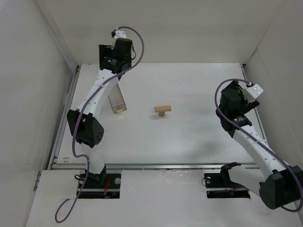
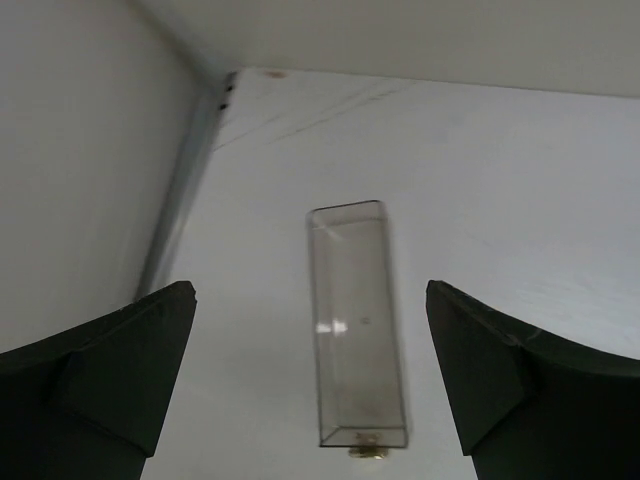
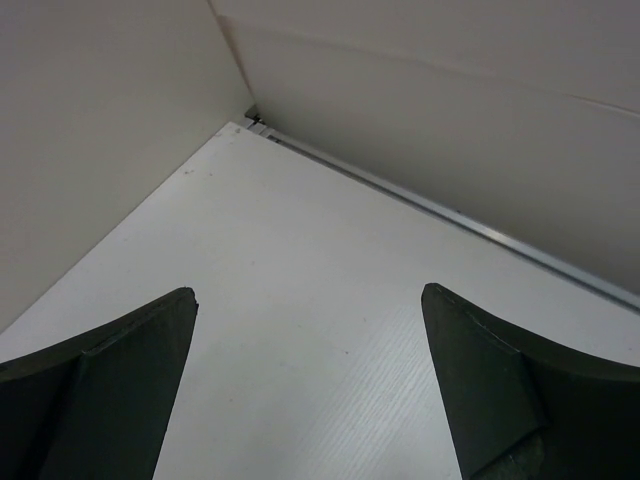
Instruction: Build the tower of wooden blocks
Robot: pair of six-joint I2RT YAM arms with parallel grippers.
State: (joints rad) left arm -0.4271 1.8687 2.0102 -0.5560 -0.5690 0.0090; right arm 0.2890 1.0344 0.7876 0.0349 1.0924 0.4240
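My tower [image 1: 162, 110] stands as a small T on the table [image 1: 199, 137], right of the clear box [image 1: 117, 101] — bar on stub, so I judge it built, or nearly. Left jaws and right jaws gape wide — both empty.

Overhead camera from near side, left wrist above clear box [image 2: 358, 320], shared with overhead, right wrist facing table [image 3: 330, 330] corner.

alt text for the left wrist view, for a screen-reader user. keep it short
A clear rectangular plastic box sits on the white table, framed between the wide-open dark fingers of the left gripper, which touch nothing. A small tan piece shows at the box's near end, and a white wall rises on the left.
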